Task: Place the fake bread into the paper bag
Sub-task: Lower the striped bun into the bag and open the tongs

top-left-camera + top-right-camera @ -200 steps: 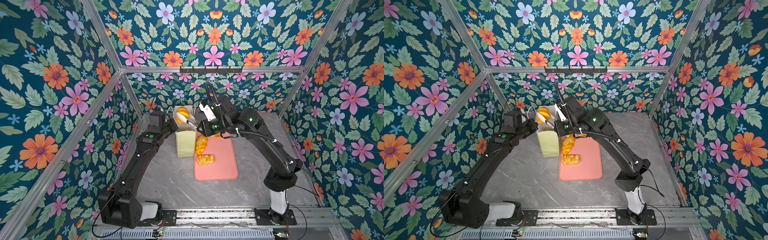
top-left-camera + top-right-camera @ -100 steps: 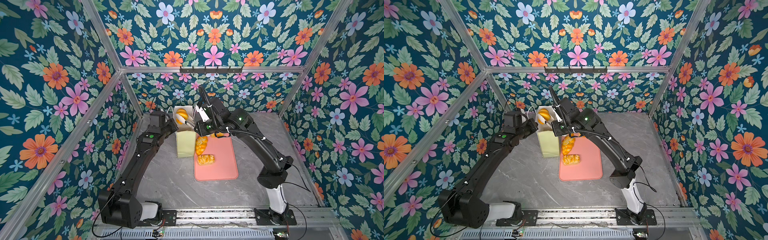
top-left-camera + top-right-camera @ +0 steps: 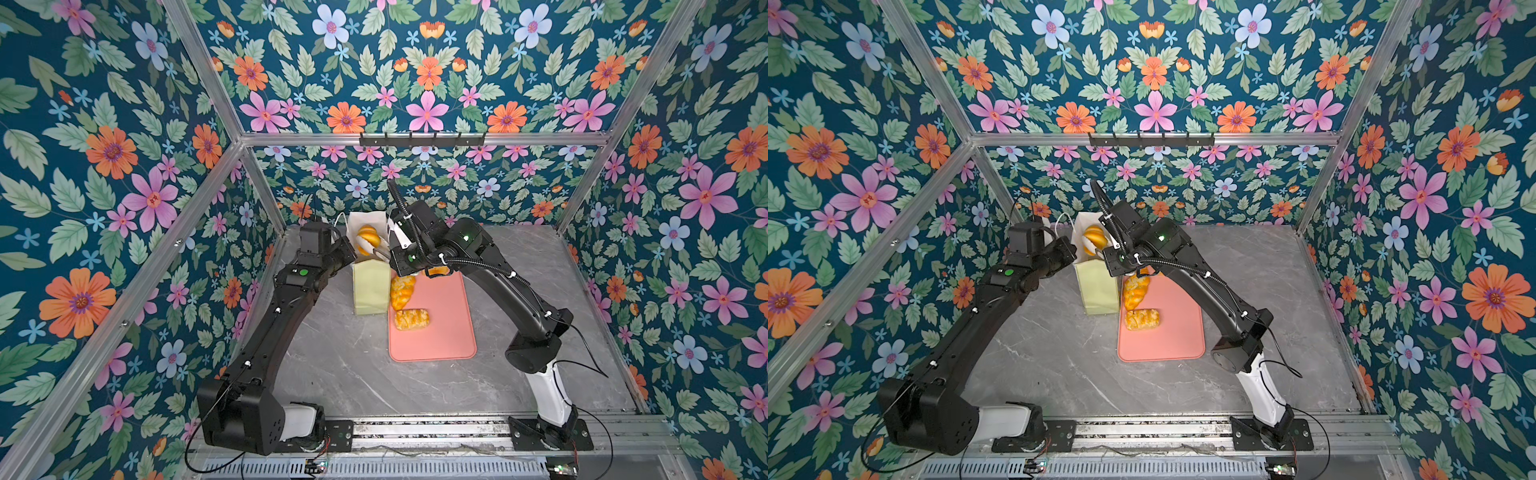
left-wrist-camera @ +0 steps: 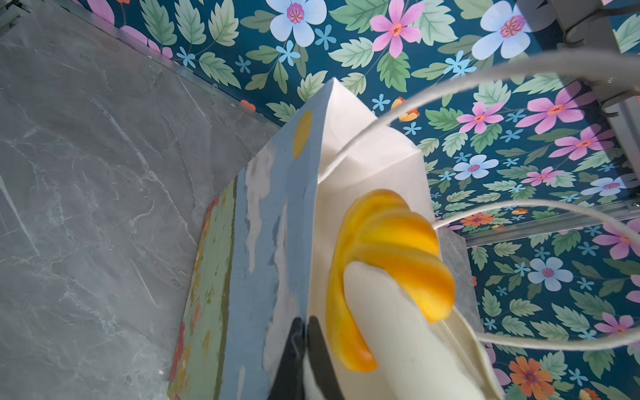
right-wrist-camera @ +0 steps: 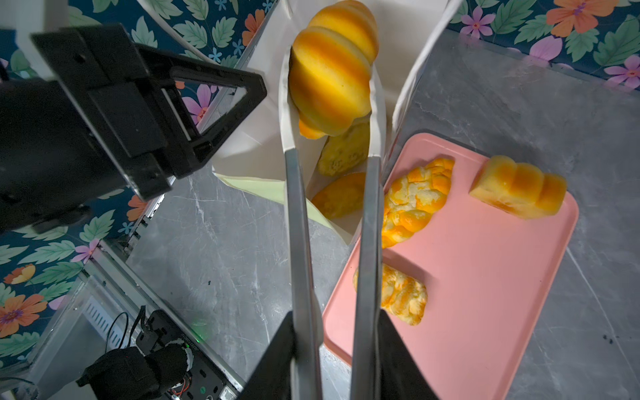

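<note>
- Overhead, the right tool [image 5: 332, 104] grasps the croissant [image 5: 332, 69] between its long grey fingers [image 5: 299, 225]. It holds the pastry at the open mouth of the paper bag [image 3: 370, 291].
- The left tool [image 4: 304, 329] is clenched on the bag's top edge, its black fingertips pinching one wall. The white cord handles [image 4: 450, 86] arc loose above the rim.
- Deep inside the bag lie a speckled bun [image 5: 343, 149] and a round roll [image 5: 341, 199]. The croissant spans only part of the mouth, leaving wide gaps to the white walls.
- The bag stands upright on the grey desk [image 3: 332, 365] against the left edge of the pink tray [image 3: 440, 332], with the flowered back wall close behind.
- On the tray, the braided loaf [image 3: 402, 291] lies along the edge beside the bag, with the flaky pastry [image 3: 411, 319] just beside it. The square loaf [image 5: 519, 190] sits at the far end.
- The right side of the tray's near half is bare, and the desk in front and to the right lies open.
</note>
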`<control>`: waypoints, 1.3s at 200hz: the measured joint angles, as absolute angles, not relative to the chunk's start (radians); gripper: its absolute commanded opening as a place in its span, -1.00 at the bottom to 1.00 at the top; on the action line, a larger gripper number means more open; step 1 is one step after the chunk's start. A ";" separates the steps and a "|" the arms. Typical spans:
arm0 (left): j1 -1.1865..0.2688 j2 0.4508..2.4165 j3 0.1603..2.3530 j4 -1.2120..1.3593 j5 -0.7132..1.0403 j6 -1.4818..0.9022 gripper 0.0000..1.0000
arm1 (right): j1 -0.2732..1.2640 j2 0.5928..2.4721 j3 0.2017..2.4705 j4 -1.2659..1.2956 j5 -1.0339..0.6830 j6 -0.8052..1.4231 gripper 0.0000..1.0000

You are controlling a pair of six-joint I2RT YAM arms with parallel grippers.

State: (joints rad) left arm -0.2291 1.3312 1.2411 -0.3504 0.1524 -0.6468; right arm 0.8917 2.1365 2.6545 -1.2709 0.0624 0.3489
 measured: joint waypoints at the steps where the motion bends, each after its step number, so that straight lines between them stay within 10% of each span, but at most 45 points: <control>1: -0.229 1.331 1.241 -0.350 0.152 -0.647 -1.00 | 0.892 2.137 2.654 -1.271 0.062 0.347 -0.32; 260: -0.230 1.336 1.240 -0.337 0.157 -0.647 -1.00 | 0.897 2.147 2.687 -1.308 0.034 0.330 -0.07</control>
